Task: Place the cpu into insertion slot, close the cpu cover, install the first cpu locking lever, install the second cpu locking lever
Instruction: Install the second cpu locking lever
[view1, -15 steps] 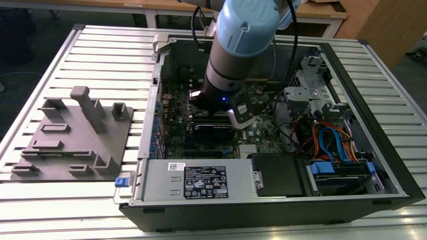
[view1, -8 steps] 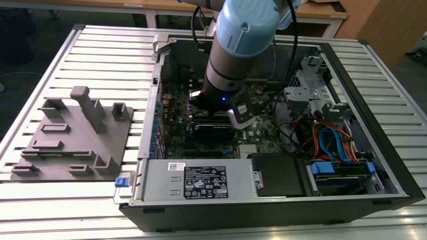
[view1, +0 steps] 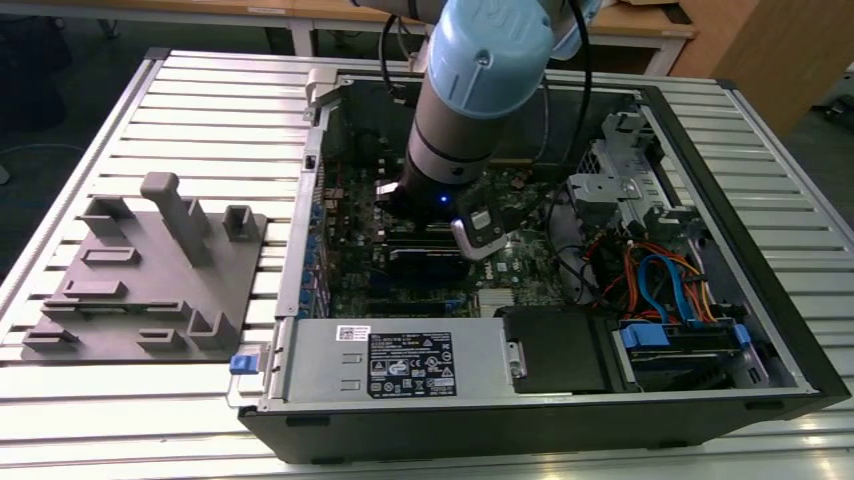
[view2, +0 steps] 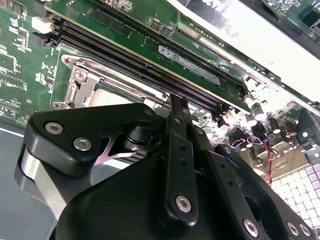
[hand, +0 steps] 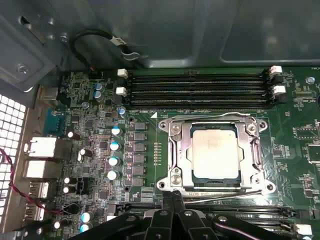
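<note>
Tool: the black tool (hand: 173, 200) has its fingers squeezed together into one thin tip. It grips nothing. The tip sits right at the edge of the cpu cover (hand: 176, 150).
Cpu: the silvery cpu (hand: 215, 152) lies flat in the insertion slot (hand: 250, 172).
Cpu cover: shut down around the cpu.
Motherboard: the green motherboard (hand: 145, 102) lies inside the open computer case (view1: 747, 300).
Desk: the case rests on a slatted desk (view1: 134, 400).

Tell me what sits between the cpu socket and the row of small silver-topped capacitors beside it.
In the first wrist view, a column of small grey square components lies between the cpu cover and the capacitors.
</note>
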